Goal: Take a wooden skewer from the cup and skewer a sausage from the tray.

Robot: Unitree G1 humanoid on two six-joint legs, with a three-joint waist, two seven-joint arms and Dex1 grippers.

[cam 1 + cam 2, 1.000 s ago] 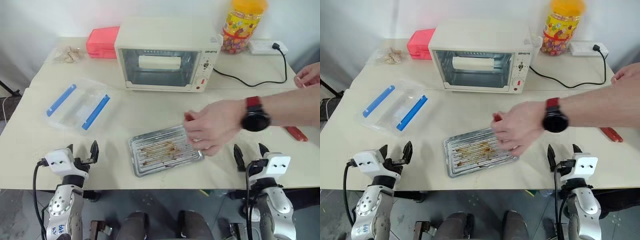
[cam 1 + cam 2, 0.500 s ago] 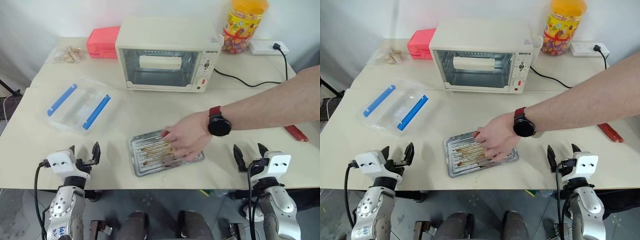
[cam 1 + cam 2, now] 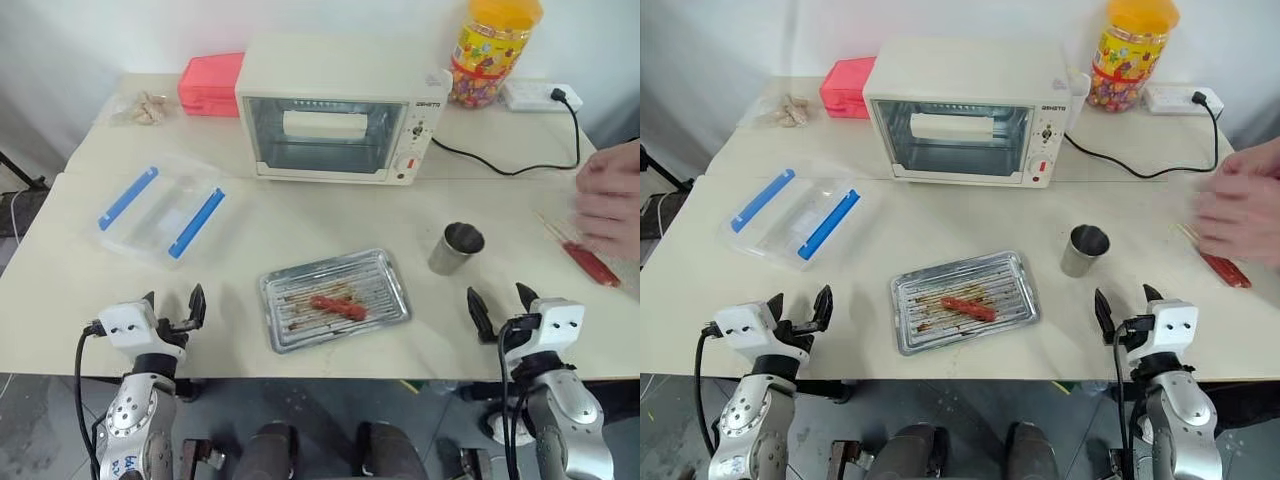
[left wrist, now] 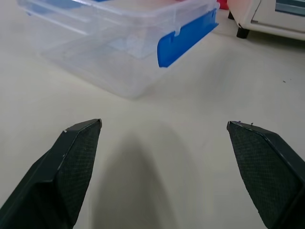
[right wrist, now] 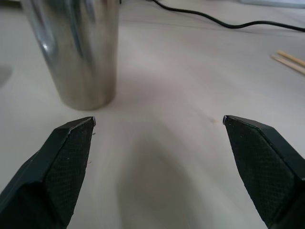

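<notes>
Near the front edge of the cream table (image 3: pixel 250 225), the shallow silver ribbed baking tray (image 3: pixel 383 277) holds one red sausage (image 3: pixel 337 306); the small shiny steel cup (image 3: pixel 456 248) stands beside it, rightward. Both the left gripper (image 3: pixel 172 301) and right gripper (image 3: pixel 497 299) hover spread wide, empty. Nothing has started; next, I judge, the right reaches for a skewer.

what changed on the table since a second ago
The person's hand left the tray and pulled back to the table's right edge by the skewers. A sausage now lies in the tray, and the cup stands right of it. Both grippers, left and right, stayed open and still.
</notes>
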